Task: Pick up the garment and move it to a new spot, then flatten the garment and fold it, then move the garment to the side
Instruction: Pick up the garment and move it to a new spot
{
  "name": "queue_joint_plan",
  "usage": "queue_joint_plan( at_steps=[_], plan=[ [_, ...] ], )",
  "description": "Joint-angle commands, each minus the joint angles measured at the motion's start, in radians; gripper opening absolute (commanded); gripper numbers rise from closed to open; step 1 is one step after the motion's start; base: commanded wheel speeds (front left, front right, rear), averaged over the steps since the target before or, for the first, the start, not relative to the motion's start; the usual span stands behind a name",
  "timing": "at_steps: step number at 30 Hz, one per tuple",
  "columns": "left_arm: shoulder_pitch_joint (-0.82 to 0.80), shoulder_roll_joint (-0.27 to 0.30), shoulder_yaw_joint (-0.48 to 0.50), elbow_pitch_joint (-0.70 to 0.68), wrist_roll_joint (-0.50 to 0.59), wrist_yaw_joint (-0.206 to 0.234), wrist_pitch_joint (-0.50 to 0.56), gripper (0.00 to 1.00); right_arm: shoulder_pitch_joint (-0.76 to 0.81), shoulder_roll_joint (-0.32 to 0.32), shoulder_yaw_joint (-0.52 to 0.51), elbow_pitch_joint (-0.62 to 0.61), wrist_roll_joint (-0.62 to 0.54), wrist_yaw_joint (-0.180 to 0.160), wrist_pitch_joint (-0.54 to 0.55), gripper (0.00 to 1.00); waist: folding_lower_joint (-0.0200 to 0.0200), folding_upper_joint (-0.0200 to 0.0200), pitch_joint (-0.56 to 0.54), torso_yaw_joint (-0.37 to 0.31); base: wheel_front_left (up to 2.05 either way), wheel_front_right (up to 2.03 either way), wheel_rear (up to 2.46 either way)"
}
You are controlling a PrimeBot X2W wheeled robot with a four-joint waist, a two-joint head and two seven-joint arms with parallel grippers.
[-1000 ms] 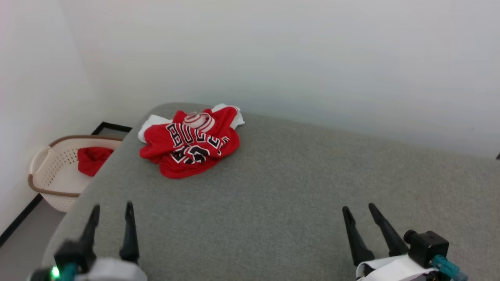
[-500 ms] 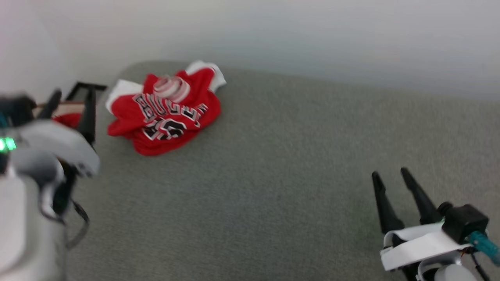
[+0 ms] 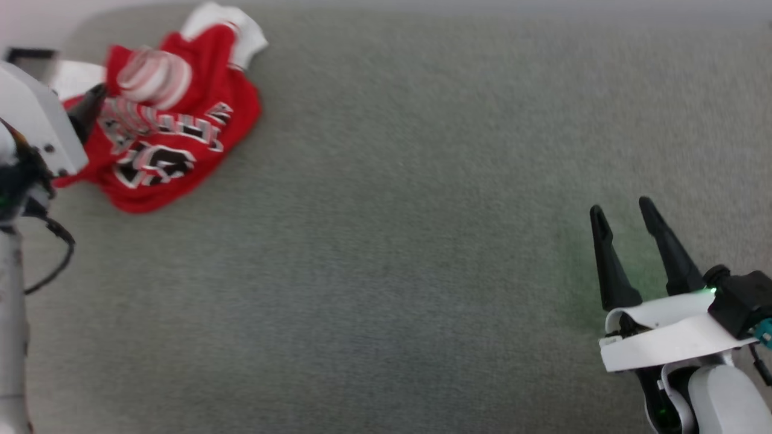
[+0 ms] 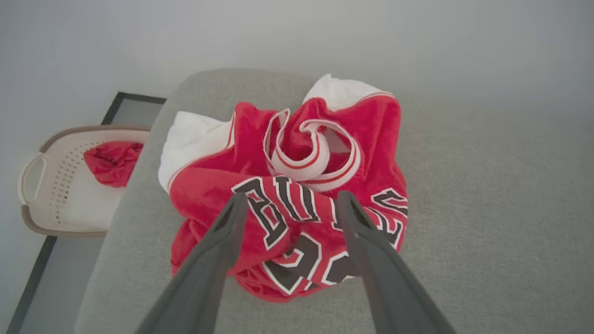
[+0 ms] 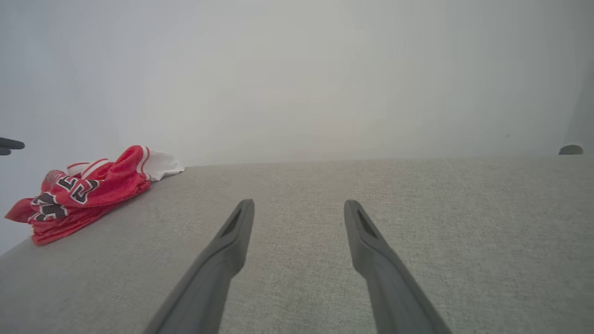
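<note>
One garment (image 4: pixel 287 185): red jersey, crumpled heap at far-L corner of bench (image 3: pixel 392 241); not flat, not folded.
Lettering (image 4: pixel 278 213): black w/ white edge, creased; "BU" + parts of big digits readable in L wrist view, rest lost in folds.
Collar (image 4: pixel 311 157): red-white striped loop, twisted, sits on top of heap.
Sleeves (image 4: pixel 195 139): white, 2 patches; one pokes out toward bench's far edge, other toward its L edge.
L gripper (image 4: pixel 292 197): fingers apart, nothing clamped btwn them; tips over the lettering, just below collar loop. Touching cloth or just above it: can't tell.
L arm (image 3: pixel 30 120): pale casing at L edge of head view, one dark fingertip (image 3: pixel 90 105) showing at heap's L side; head view blurred there.
Bench top: grey woven fabric, far-L corner rounded.
R gripper (image 3: pixel 622 207): fingers apart, empty; over bare fabric toward bench's near-R part, well apart from garment.
Basket (image 4: pixel 55 199): cream, perforated, brown rim, handle; on floor (image 4: pixel 51 278) beside bench's L edge.
Red cloth (image 4: pixel 111 162): plain, bunched up inside basket.
Wall (image 4: pixel 325 37): pale, runs behind bench's far edge.
</note>
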Motion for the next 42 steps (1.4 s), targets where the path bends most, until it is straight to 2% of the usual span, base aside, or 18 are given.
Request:
queue_joint_plan(
  at_steps=[1, 9, 20, 21, 22, 23, 25, 30, 37, 42],
  plan=[
    [-0.021, 0.006, -0.001, 0.022, -0.008, 0.012, 0.024, 1.0, -0.018, -0.004, 0.0, -0.011, -0.003, 0.0, -0.001, 1.0, 0.0, -0.0001, 0.104, -0.086, 0.0, 0.0, 0.0],
    [-0.086, 0.021, -0.023, 0.151, -0.014, 0.06, 0.187, 1.0, -0.039, -0.008, -0.008, -0.063, -0.022, 0.0, 0.007, 1.0, 0.0, -0.0001, 0.152, -0.122, 0.0, 0.0, 0.0],
    [-0.087, 0.004, -0.034, 0.267, -0.006, 0.12, 0.209, 1.0, -0.044, -0.004, -0.015, -0.108, -0.034, 0.0, 0.028, 1.0, 0.0, -0.0001, 0.165, -0.132, 0.0, 0.0, 0.0],
    [-0.086, 0.008, -0.036, 0.272, 0.001, 0.123, 0.194, 0.82, -0.04, -0.003, -0.017, -0.108, -0.035, 0.0, 0.029, 1.0, 0.0, -0.0001, 0.16, -0.13, 0.0, 0.0, 0.0],
    [-0.087, 0.013, -0.033, 0.277, 0.004, 0.129, 0.176, 0.22, -0.036, -0.001, -0.018, -0.107, -0.036, 0.0, 0.029, 1.0, 0.0, -0.0001, 0.153, -0.128, 0.0, 0.0, 0.0],
    [-0.089, 0.018, -0.034, 0.281, 0.01, 0.128, 0.16, 0.0, -0.031, 0.001, -0.018, -0.105, -0.037, 0.0, 0.029, 1.0, 0.0, -0.0001, 0.145, -0.126, 0.0, 0.0, 0.0],
    [-0.093, 0.014, -0.04, 0.28, 0.006, 0.107, 0.138, 0.0, -0.02, 0.001, -0.017, -0.099, -0.036, 0.0, 0.028, 1.0, 0.0, -0.0001, 0.121, -0.119, 0.0, 0.0, 0.0],
    [-0.12, 0.036, -0.047, 0.282, 0.019, 0.098, 0.097, 0.0, 0.003, 0.003, -0.023, -0.089, -0.028, 0.0, 0.026, 1.0, 0.0, -0.0001, 0.063, -0.099, 0.0, 0.0, 0.0],
    [-0.169, 0.057, -0.082, 0.224, 0.055, 0.064, 0.008, 0.0, 0.057, 0.007, -0.028, -0.069, -0.018, 0.0, 0.024, 1.0, 0.0, -0.0001, -0.058, -0.057, 0.0, 0.0, 0.0],
    [-0.211, 0.047, -0.111, 0.188, 0.074, 0.041, -0.07, 0.0, 0.094, 0.014, -0.034, -0.054, -0.011, 0.0, 0.022, 1.0, 0.0, -0.0001, -0.152, -0.035, 0.0, 0.0, 0.0]
  ],
)
